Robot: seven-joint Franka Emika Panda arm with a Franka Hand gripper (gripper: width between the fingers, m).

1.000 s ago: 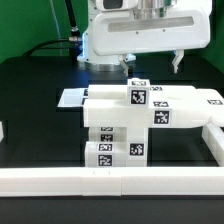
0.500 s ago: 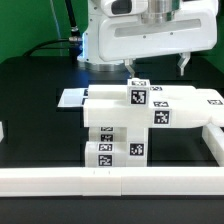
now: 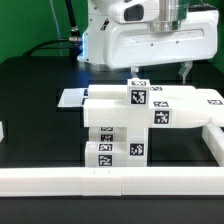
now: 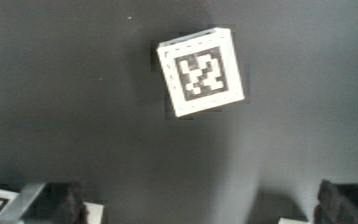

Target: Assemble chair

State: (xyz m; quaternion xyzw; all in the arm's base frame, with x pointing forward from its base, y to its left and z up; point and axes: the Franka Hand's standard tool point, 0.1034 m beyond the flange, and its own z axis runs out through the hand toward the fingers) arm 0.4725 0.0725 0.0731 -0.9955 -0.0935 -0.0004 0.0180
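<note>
The chair [image 3: 130, 125] is a cluster of glossy white blocks and slabs bearing black-and-white square tags, stacked near the middle of the black desk [image 3: 30, 100], just behind the front white rail [image 3: 100, 180]. A flat white board with a tag lies behind it. Against the earlier frames, the arm has shifted toward the exterior view's right and lowered slightly; the parts lie unmoved. The hand [image 4: 197, 205] hangs above the desk, fingers [image 4: 55, 200] spread wide, empty, over a small tagged piece [image 4: 202, 72].
</note>
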